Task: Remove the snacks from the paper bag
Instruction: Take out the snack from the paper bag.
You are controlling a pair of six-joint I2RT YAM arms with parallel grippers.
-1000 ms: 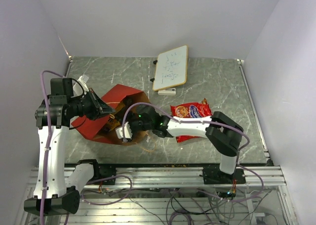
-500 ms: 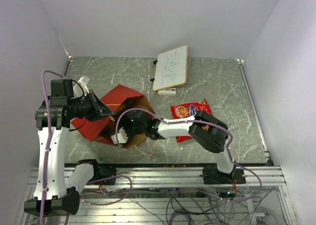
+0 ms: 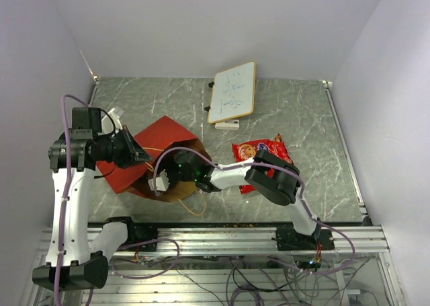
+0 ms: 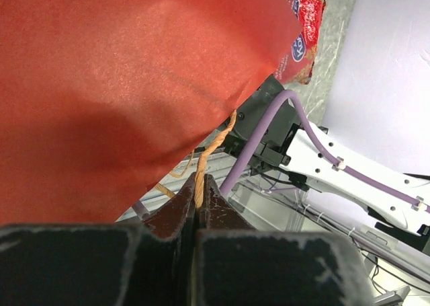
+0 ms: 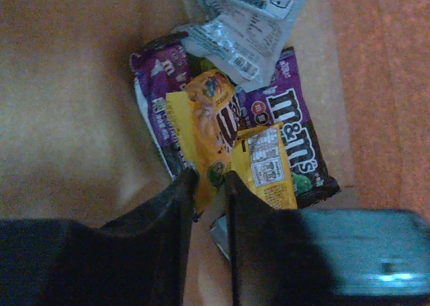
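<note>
The marbled table point(image 3: 302, 111) bears the paper bag point(image 3: 158, 134), red cookie packet point(image 3: 259, 149) and whiteboard point(image 3: 232, 91).

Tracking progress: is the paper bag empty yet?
Not empty: a yellow pack, a purple pack and a silver wrapper lie inside the paper bag.

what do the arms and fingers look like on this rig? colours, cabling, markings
Left arm and right arm match: white links, bulky black joint housings. A lavender cable runs along each, held by white ties. Fingers are matte black and flat-faced; the left gripper body shows pale scuffed edges. No readable markings visible.
</note>
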